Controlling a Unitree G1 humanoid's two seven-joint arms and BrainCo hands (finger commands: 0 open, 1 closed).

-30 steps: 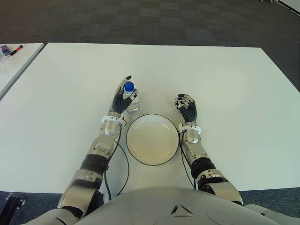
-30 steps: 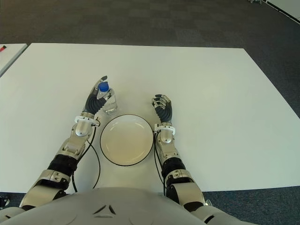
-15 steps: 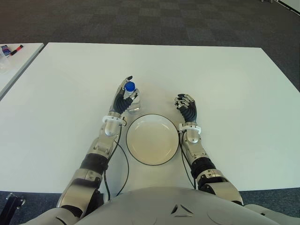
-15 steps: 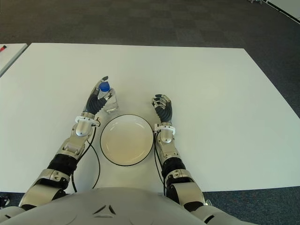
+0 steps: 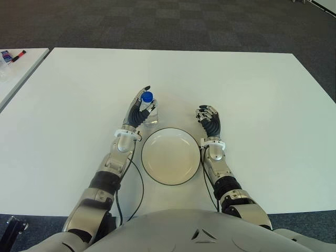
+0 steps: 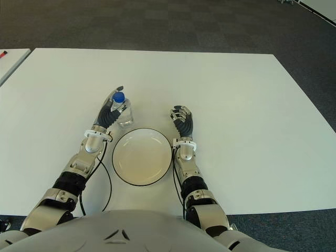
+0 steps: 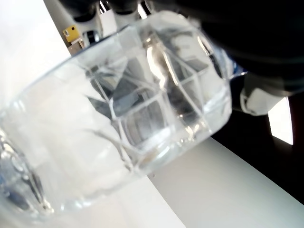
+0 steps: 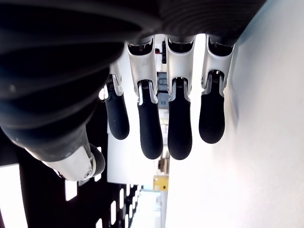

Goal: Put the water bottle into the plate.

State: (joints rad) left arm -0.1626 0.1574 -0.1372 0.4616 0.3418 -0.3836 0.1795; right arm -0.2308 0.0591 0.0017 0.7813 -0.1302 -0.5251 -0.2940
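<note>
A clear water bottle point(image 5: 150, 113) with a blue cap point(image 5: 147, 96) stands upright on the white table point(image 5: 252, 89), just beyond the far left rim of the plate. My left hand point(image 5: 139, 109) is wrapped around it from the left, thumb tip up beside the cap. In the left wrist view the bottle point(image 7: 133, 118) fills the frame against the dark palm. The round white plate point(image 5: 170, 178) with a dark rim lies between my two forearms, with nothing in it. My right hand point(image 5: 208, 118) shows beside the plate's right rim, its fingers point(image 8: 180, 123) loosely bent, holding nothing.
A black cable point(image 5: 142, 184) loops along my left forearm near the plate's left rim. A second table point(image 5: 10, 73) at the far left carries markers point(image 5: 16, 55). Dark carpet lies beyond the table's far edge.
The bottle and my left hand have shifted slightly to the right, toward the plate. The right hand has not moved.
</note>
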